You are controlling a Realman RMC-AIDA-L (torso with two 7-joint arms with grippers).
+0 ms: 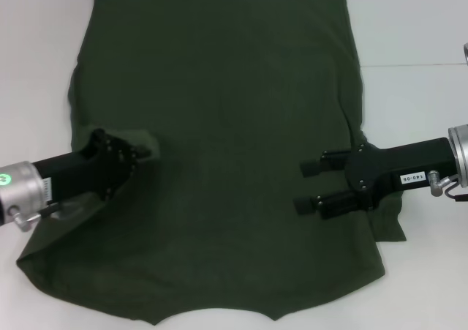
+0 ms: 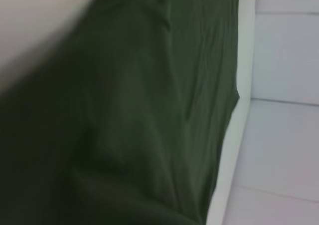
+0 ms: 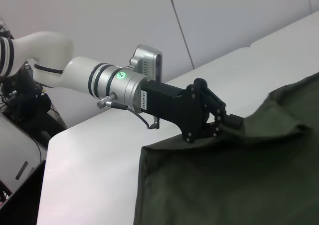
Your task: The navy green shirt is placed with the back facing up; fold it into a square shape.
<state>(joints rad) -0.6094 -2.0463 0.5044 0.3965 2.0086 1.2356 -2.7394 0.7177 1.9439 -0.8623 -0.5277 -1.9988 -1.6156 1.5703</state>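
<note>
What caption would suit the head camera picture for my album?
Left gripper pinches the green shirt's sleeve edge, while the open right gripper hovers over its other side.

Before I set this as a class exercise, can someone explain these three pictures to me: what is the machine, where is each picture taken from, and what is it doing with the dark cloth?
It is a two-armed robot. One picture looks down from its head; the others come from wrist cameras. A large dark olive-green short-sleeved shirt of soft fabric lies spread on a white table. The left gripper, a black claw, pinches a fold of the shirt's left side and lifts it. The right gripper hovers open over the shirt's right side, holding nothing.
</note>
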